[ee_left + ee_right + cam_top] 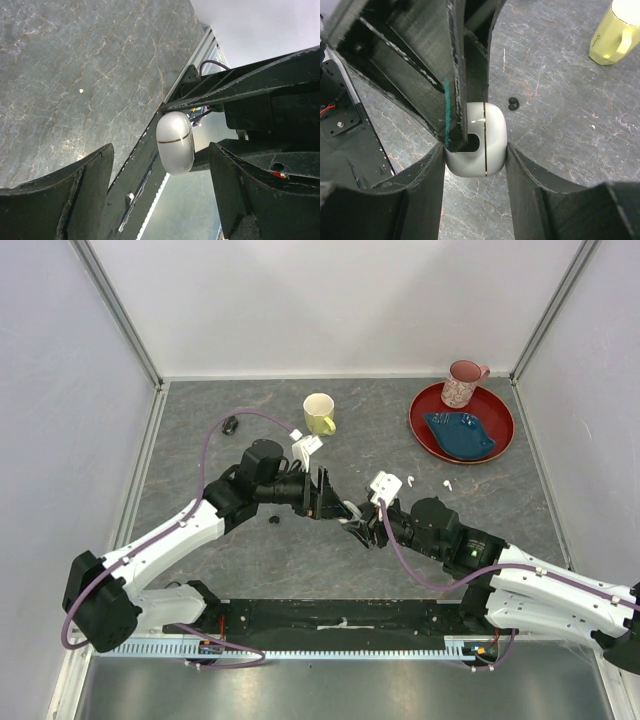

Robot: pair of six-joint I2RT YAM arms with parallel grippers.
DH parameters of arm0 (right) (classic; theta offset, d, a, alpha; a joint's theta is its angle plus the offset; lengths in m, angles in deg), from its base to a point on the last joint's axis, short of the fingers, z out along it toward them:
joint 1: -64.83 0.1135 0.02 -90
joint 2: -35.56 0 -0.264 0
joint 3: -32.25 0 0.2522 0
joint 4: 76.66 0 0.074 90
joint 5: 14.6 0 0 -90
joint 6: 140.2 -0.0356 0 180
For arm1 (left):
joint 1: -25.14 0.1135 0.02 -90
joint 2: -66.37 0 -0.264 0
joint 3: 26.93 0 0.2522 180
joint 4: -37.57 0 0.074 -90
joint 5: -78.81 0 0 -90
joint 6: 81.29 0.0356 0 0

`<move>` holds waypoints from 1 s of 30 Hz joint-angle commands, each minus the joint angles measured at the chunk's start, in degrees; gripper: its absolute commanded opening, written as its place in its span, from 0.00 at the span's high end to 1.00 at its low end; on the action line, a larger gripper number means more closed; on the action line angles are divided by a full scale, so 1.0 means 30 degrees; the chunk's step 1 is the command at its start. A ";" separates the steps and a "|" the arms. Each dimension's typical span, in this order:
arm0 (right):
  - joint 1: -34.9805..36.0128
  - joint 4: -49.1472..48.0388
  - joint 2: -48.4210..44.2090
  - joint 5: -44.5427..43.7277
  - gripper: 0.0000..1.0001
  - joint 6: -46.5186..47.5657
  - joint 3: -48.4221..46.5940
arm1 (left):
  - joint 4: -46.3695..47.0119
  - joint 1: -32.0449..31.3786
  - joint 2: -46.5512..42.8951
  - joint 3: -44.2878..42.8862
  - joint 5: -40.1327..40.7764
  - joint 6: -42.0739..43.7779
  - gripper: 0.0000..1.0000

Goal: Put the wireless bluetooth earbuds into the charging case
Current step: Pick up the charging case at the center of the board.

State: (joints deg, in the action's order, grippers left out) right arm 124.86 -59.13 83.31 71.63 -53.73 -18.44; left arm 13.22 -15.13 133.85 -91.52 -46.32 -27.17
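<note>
Glossy white plastic, the case (490, 130) looks light, hard and slippery. The right gripper (476, 160) is clamped on its sides, above the table (560, 60). The left gripper (161, 150) hangs spread around it. A black bud (512, 104) lies loose below: tiny, needs a gentle pinch.

The left end effector (322, 495), jaws spread, and the right end effector (358, 530), clamped on the case (490, 145), meet over the middle of the surface (560, 500), with no gap to pass between them. Behind, the mug (319, 413) and the plate (462, 422) stand well apart, and a bare lane lies open between them.
</note>
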 commanded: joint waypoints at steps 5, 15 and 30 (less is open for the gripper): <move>0.0234 -0.1110 -0.0007 0.0290 0.80 0.0298 -0.0230 | 0.1157 -0.0551 0.0971 -0.1309 -0.0915 -0.0815 0.24; 0.0293 -0.1637 -0.0036 0.0027 0.80 0.0415 -0.0054 | 0.1157 -0.0843 0.1266 -0.1309 -0.1588 -0.0697 0.48; 0.0322 -0.1317 -0.0913 -0.1377 0.06 -0.2101 -0.1076 | -0.0008 -0.0932 -0.0253 -0.1192 0.1274 0.1000 0.98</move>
State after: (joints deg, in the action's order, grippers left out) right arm 125.73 -60.86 82.96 69.89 -55.20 -18.29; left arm 15.18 -17.75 137.31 -93.57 -48.29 -28.33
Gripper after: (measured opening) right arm 0.862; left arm 0.253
